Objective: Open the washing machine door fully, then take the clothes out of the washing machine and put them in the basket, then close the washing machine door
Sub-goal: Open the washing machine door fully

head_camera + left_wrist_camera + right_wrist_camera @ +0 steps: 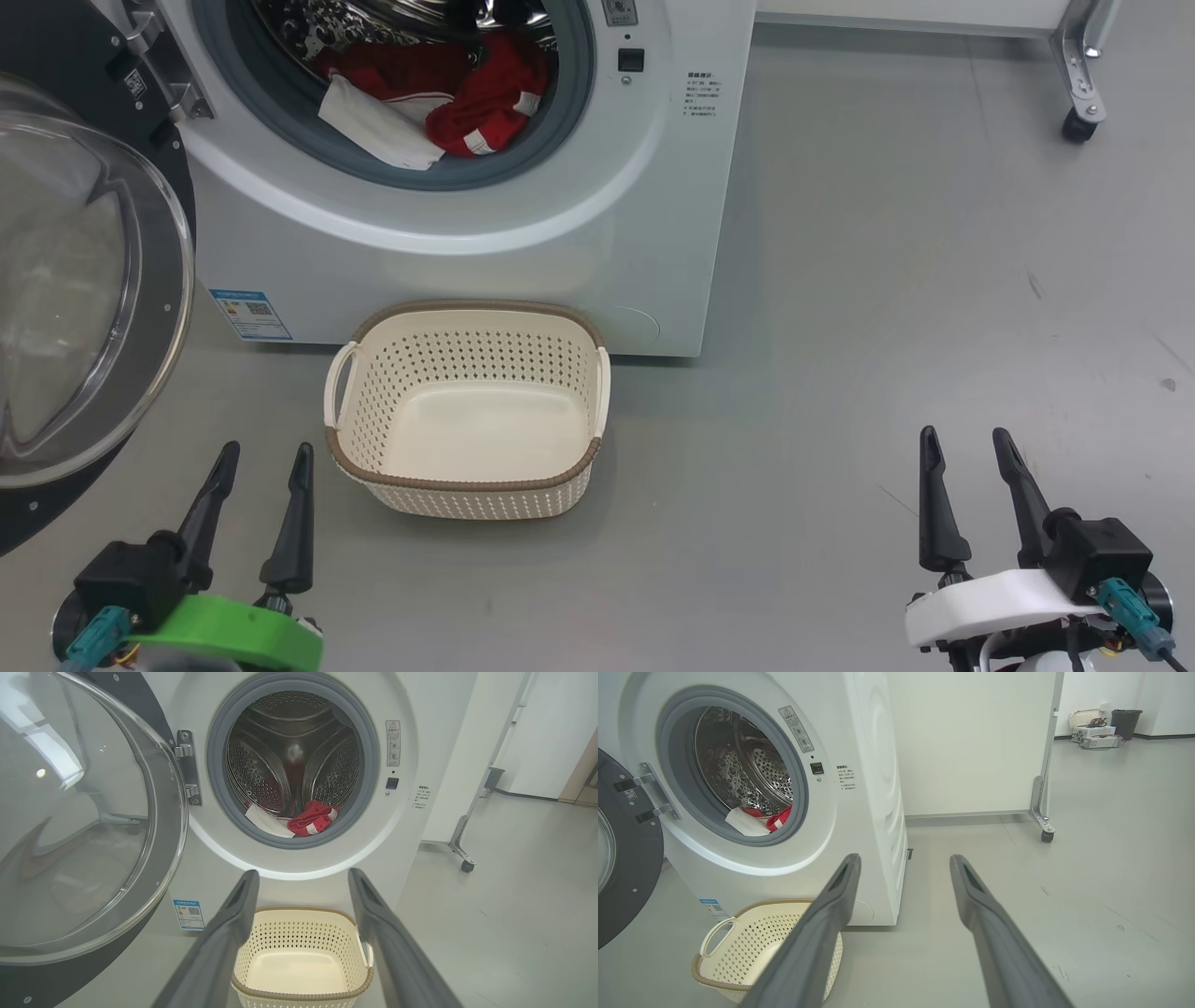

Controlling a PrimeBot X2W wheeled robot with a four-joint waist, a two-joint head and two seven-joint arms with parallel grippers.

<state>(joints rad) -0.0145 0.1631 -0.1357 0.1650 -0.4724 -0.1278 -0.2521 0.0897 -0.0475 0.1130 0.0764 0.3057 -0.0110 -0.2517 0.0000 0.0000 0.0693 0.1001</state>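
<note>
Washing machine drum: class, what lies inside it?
Red and white clothes lie at the front of the drum, spilling onto the grey gasket. Whatever lies beneath the heap is covered.

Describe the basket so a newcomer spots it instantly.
Find the white washing machine, its door swung open. On the grey floor just in front, below the drum mouth, sits the basket. It alone is cream perforated plastic with a brown woven-look rim.
</note>
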